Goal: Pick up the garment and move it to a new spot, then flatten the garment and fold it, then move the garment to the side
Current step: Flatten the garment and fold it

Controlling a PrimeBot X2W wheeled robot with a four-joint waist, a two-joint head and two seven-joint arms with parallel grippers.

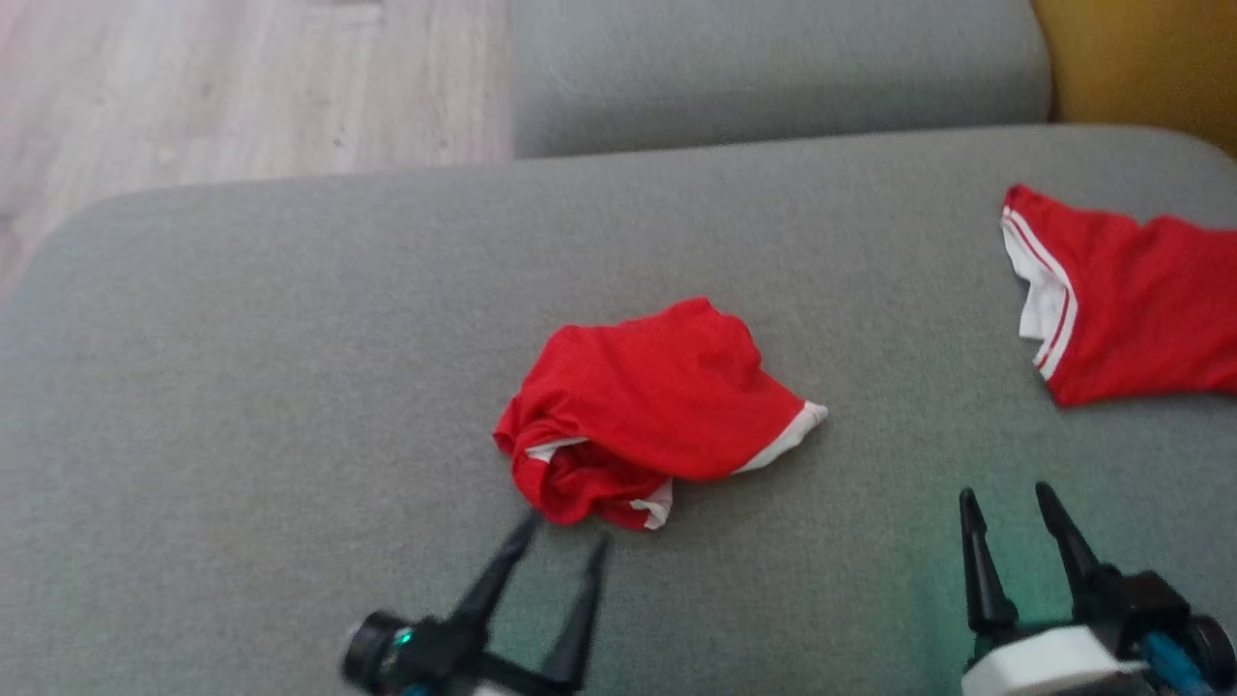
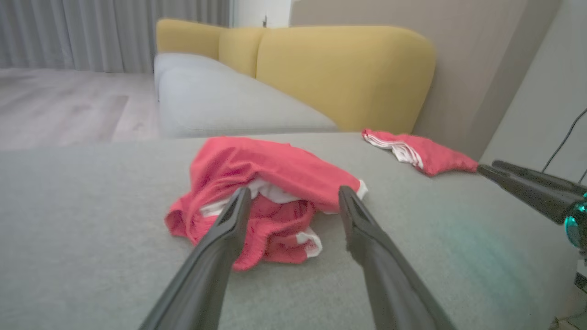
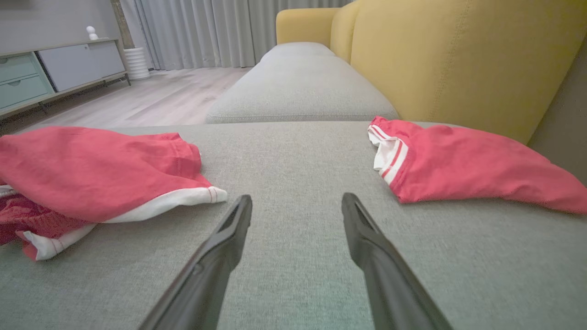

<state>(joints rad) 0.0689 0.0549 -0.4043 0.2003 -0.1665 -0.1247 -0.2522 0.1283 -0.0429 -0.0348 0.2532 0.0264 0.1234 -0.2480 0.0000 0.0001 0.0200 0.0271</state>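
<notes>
while it is lying crumpled near the middle of the grey sofa seat [image 1: 290,387], the garment [image 1: 657,411], red with white trim, is showing a bunched fold on its near side. it is resting loose on the cushion, with nothing gripping it. the left pincer [image 1: 565,532] is hanging just short of the garment's near edge, its two dark fingers spread apart and holding nothing. in the left wrist view the fingertips are framing the bunched part of the cloth, and i cannot tell whether they are touching it. the right pincer [image 1: 1006,495] is hanging well off to the right of the garment, over bare cushion. it is likewise released and empty, its fingers pointing into the gap between the garment and a second red garment [image 1: 1131,300]. that second piece, edged in white with red stripes, is lying flatter toward the right rear of the seat, well apart from the first. behind the seat another grey cushion [image 1: 773,77] is stretching away, a yellow backrest [image 1: 1140,58] is rising on the right, and pale wooden floor [image 1: 242,87] is showing to the left. grey curtains [image 3: 206,32] are hanging in the far background.
</notes>
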